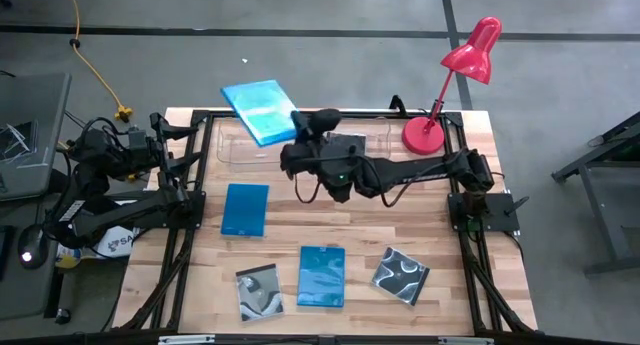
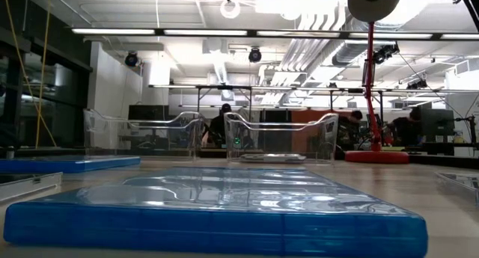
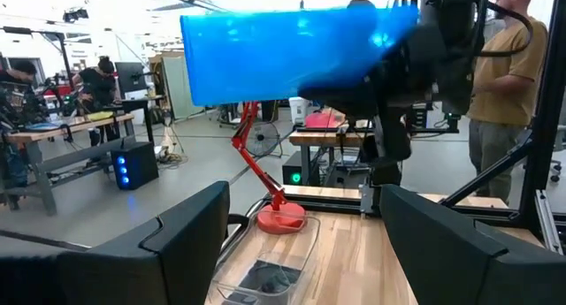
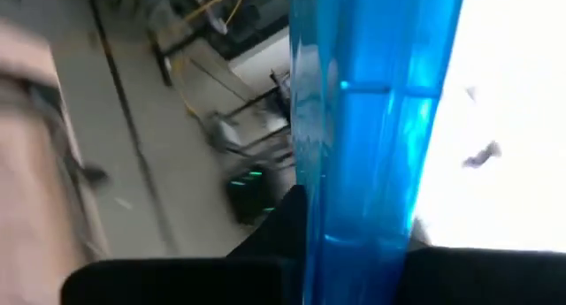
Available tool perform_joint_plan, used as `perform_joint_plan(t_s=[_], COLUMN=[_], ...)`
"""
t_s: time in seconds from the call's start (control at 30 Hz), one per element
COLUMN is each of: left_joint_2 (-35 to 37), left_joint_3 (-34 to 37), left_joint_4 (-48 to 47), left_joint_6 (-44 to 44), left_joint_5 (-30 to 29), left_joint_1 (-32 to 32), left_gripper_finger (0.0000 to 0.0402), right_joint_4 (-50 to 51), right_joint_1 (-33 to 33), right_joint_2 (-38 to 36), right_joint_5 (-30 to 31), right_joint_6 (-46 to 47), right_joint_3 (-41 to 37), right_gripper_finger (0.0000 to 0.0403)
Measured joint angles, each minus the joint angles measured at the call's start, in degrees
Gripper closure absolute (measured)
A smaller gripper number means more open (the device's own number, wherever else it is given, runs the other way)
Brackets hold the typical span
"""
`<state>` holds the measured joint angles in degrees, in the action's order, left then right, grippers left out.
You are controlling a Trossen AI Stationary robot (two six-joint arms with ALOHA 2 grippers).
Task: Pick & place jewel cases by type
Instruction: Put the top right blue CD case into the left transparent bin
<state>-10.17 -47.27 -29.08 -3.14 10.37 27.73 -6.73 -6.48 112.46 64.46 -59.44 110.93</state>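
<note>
My right gripper (image 1: pixel 297 121) reaches in from the right and is shut on a bright blue jewel case (image 1: pixel 258 110), held high over the far clear tubs (image 1: pixel 240 147). On the table lie two more blue cases (image 1: pixel 245 209) (image 1: pixel 321 276) and two black cases with grey swirl covers (image 1: pixel 259 291) (image 1: pixel 401 276). Another dark case (image 3: pixel 265 278) lies in a tub. My left gripper (image 3: pixel 301 252) waits open at the table's left edge, touching nothing. My right gripper pinches the blue case at its right-hand end (image 1: pixel 288 119) between its two fingers, one on each flat face (image 4: pixel 309 225). The fingers lie level, coming from the table's right side. The case is lifted clear and tilted, one broad face (image 3: pixel 292 53) turned toward the left arm.
A red desk lamp (image 1: pixel 440 95) stands at the far right corner. Two clear tubs (image 2: pixel 142 134) (image 2: pixel 281 137) stand side by side along the far edge. A black frame (image 1: pixel 190 200) borders the table. A person (image 3: pixel 508 57) stands beyond the table.
</note>
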Motion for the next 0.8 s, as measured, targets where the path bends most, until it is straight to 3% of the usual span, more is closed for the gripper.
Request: perform_joint_plan(t_s=[0.1,0.17,0.3,0.37,0.6,0.8], left_joint_2=[0.0,0.0,0.0,0.0,0.0,0.0], left_joint_3=[0.0,0.0,0.0,0.0,0.0,0.0], left_joint_4=[0.0,0.0,0.0,0.0,0.0,0.0], left_joint_6=[0.0,0.0,-0.1,-0.1,0.0,0.0], left_joint_5=[-0.2,-0.3,-0.5,-0.5,-0.9,-1.1], left_joint_1=[0.0,0.0,0.0,0.0,0.0,0.0], left_gripper_finger=[0.011,0.011,0.011,0.011,0.011,0.011], right_joint_4=[4.0,8.2,18.7,23.2,25.1,18.2], right_joint_1=[1.0,2.2,6.5,9.5,19.2,22.7], right_joint_2=[0.0,0.0,0.0,0.3,4.1,9.8], right_joint_5=[-2.3,-7.3,-23.0,-31.4,-59.6,-68.1], right_joint_6=[18.7,32.7,61.7,72.0,91.6,102.0], right_joint_3=[0.0,0.0,0.0,0.0,-0.2,-0.2], right_gripper_finger=[0.038,0.038,0.038,0.038,0.038,0.038])
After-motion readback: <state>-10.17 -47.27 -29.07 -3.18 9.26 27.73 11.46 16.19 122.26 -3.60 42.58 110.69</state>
